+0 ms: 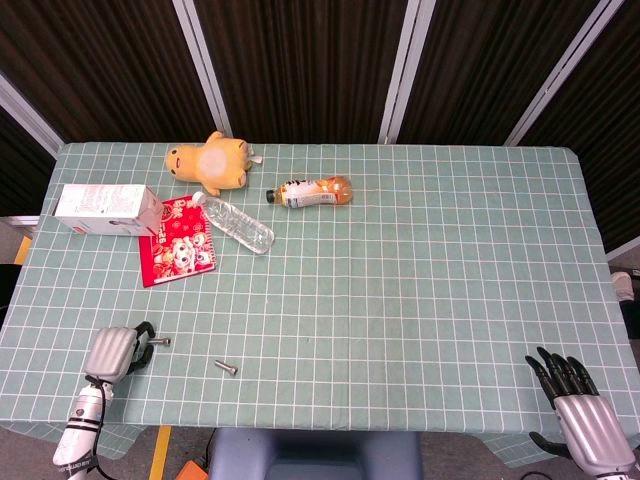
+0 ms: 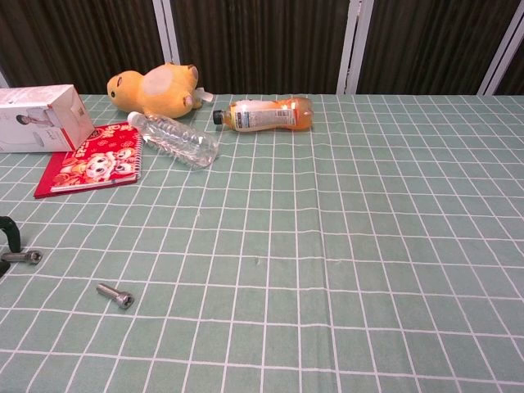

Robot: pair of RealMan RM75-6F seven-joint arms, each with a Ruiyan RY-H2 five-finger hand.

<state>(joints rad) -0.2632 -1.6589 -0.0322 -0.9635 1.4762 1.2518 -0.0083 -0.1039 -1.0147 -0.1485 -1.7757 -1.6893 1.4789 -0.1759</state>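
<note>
Lower left of the head view: left hand (image 1: 113,352) is pinching one bolt (image 1: 159,342) with curled fingers just above the table (image 1: 420,260); a second bolt (image 1: 226,368) is lying near. Right hand (image 1: 580,415), lower right, is holding nothing, fingers apart. Chest view, left edge: a fingertip (image 2: 10,231) is touching the bolt's (image 2: 22,257) shank; the pinch likely needs keeping firm.

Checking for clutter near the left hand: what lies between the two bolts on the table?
Nothing: in the head view, only bare checked tablecloth lies between the bolt at the left hand's fingers and the loose bolt.
</note>
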